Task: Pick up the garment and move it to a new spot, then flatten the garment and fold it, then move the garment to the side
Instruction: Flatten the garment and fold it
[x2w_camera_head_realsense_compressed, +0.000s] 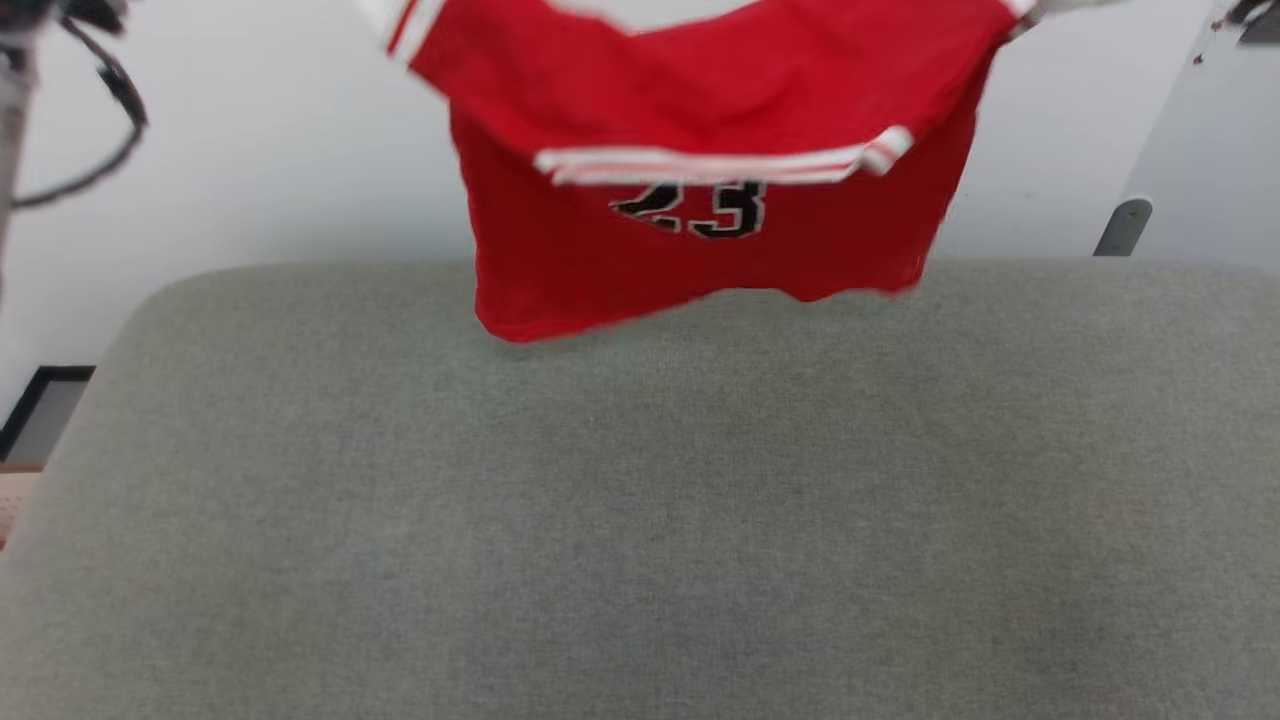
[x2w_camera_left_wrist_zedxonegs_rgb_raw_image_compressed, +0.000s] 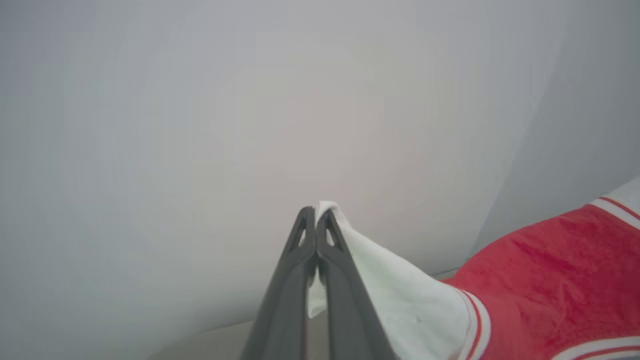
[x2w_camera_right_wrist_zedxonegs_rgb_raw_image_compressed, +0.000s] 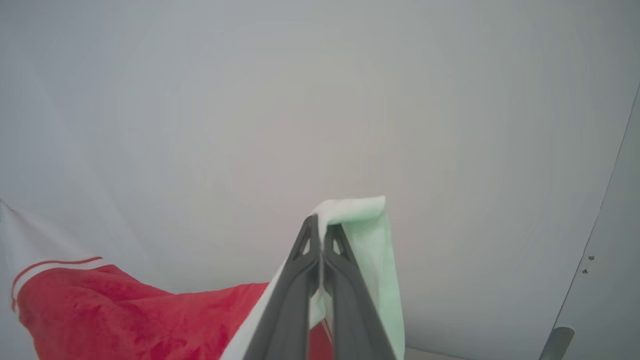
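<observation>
Grey cushion (x2w_camera_head_realsense_compressed: 640, 520) below, garment (x2w_camera_head_realsense_compressed: 700, 110) aloft, left pincer (x2w_camera_left_wrist_zedxonegs_rgb_raw_image_compressed: 316, 214) and right pincer (x2w_camera_right_wrist_zedxonegs_rgb_raw_image_compressed: 320, 222) raised, clenching its sleeves

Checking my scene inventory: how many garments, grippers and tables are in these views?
Garment: 1
Grippers: 2 (left gripper, right gripper, the jaws of each shut on the garment's white fabric)
Grey table: 1
Total: 4

Grey-green fabric-covered surface (x2w_camera_head_realsense_compressed: 640, 520), rounded far-left corner, garment (x2w_camera_head_realsense_compressed: 700, 270) hem hanging over its far edge, contact unclear
</observation>
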